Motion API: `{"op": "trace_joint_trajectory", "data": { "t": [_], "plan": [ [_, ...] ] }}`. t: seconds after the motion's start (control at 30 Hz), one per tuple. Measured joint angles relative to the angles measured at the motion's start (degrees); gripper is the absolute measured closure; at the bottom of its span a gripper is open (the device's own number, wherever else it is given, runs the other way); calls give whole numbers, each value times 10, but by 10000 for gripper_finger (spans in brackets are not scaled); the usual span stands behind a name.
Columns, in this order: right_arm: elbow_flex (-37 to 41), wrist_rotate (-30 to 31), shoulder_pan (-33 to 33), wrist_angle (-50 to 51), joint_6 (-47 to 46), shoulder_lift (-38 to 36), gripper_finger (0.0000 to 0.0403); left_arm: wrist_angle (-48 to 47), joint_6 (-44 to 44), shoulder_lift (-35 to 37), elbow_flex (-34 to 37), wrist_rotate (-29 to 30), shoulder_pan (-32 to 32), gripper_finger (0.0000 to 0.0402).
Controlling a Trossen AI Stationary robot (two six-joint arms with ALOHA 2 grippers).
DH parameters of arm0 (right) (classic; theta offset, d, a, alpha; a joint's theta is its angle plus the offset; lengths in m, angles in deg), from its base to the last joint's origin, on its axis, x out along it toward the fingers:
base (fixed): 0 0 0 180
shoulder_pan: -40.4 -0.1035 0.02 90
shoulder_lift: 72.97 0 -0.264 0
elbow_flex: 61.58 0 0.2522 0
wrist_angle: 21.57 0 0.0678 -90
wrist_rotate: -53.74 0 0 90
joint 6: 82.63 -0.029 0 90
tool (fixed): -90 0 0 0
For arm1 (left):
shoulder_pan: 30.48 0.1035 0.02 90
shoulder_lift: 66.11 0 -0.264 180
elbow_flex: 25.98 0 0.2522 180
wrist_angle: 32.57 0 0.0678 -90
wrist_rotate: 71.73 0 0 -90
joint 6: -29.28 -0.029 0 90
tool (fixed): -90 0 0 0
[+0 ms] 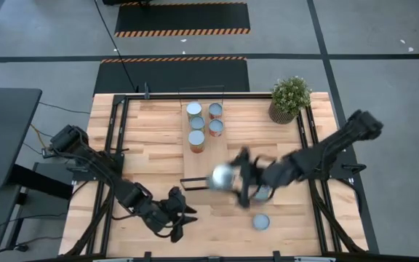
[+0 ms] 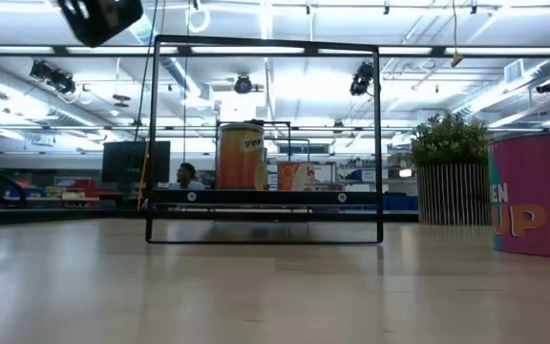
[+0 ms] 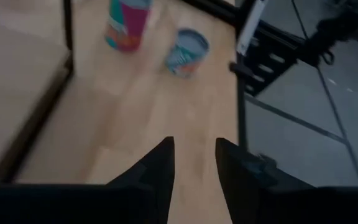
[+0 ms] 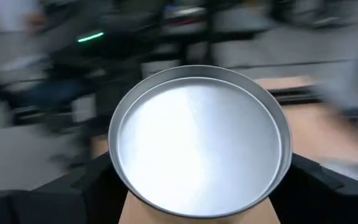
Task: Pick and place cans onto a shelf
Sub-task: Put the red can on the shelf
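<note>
The shelf [image 1: 202, 156] is a long light-wood board with black wire frames at its ends; it runs from the table's far edge toward the middle. Several cans [image 1: 196, 140] stand upright on its far half. My right gripper [image 1: 233, 178] is over the shelf's near end, shut on a can with a silvery top [image 1: 222, 175]. A pale-blue-topped can [image 1: 261, 221] stands on the table near the front edge, and another can [image 1: 264, 193] shows partly under my right arm. My left gripper [image 1: 180, 218] is mostly closed near the front edge. My right gripper pinches the can's side wall [image 4: 143, 210] between its two fingers [image 4: 98, 183], just below the silvery rim. The fingers come from the table's right side. The can is lifted clear over the shelf's near end, its top [image 4: 197, 140] turned up toward the wrist camera.
A potted green plant [image 1: 290, 98] stands at the table's far right corner. Black rails [image 1: 116, 145] run along the table's left and right sides. In the left wrist view a pink and teal can [image 3: 126, 25] and the pale-blue can [image 3: 187, 51] stand ahead.
</note>
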Motion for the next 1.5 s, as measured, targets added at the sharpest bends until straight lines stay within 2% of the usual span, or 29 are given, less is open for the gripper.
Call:
{"op": "trace_joint_trajectory", "data": {
  "t": [0.1,0.2,0.4,0.5,0.63,0.83,0.97,1.17,1.37,1.5],
  "plan": [
    [1,54,45,61,29,-56,78,2,-9,3,0,15,13,279],
    [17,42,106,89,35,-90,78,1,-10,12,0,15,26,279],
    [116,-107,248,63,17,-115,78,9,-4,49,0,17,62,279],
    [174,-176,291,1,19,-110,78,11,-7,68,0,18,73,279],
    [242,-236,334,-60,30,-88,78,16,-10,99,0,17,87,279],
    [271,-288,363,-115,52,-21,78,36,-32,145,0,38,127,279],
    [258,-295,371,-147,72,21,78,36,-77,166,0,46,155,279],
    [241,-328,379,-182,90,61,76,35,-99,176,0,48,193,279],
    [204,-344,382,-142,126,91,49,35,-100,175,0,35,212,279],
    [183,-320,379,-110,150,87,26,35,-108,175,0,35,215,279]
  ]
}}
